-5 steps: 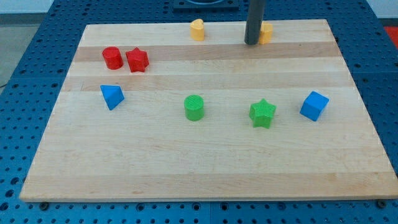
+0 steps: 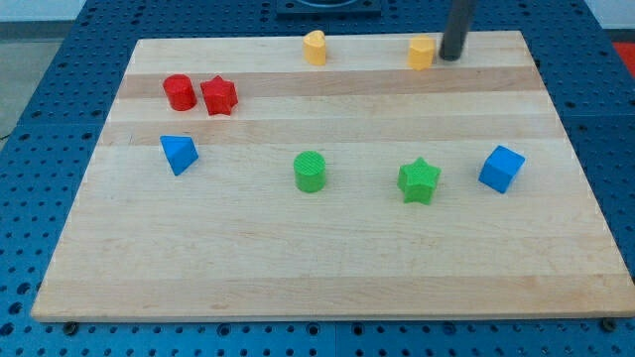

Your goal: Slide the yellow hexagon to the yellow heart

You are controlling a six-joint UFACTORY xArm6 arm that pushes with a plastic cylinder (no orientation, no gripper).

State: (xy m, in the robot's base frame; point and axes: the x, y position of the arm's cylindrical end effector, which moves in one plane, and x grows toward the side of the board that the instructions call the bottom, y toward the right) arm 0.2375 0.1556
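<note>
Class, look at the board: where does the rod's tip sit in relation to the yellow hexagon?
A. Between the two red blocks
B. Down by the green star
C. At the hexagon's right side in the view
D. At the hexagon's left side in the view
C: my tip stands just off the view's right side of the yellow hexagon, near the board's top edge.

Pale, smooth, matt wooden board (image 2: pixel 327 248) with lengthwise grain stripes, blue perforated metal-looking table (image 2: pixel 30 119) beneath it, matt ridged plastic green cylinder (image 2: pixel 310 171), matt plastic yellow hexagon (image 2: pixel 422 53), dark, smooth, faintly glossy rod ending in my tip (image 2: pixel 449 57)
</note>
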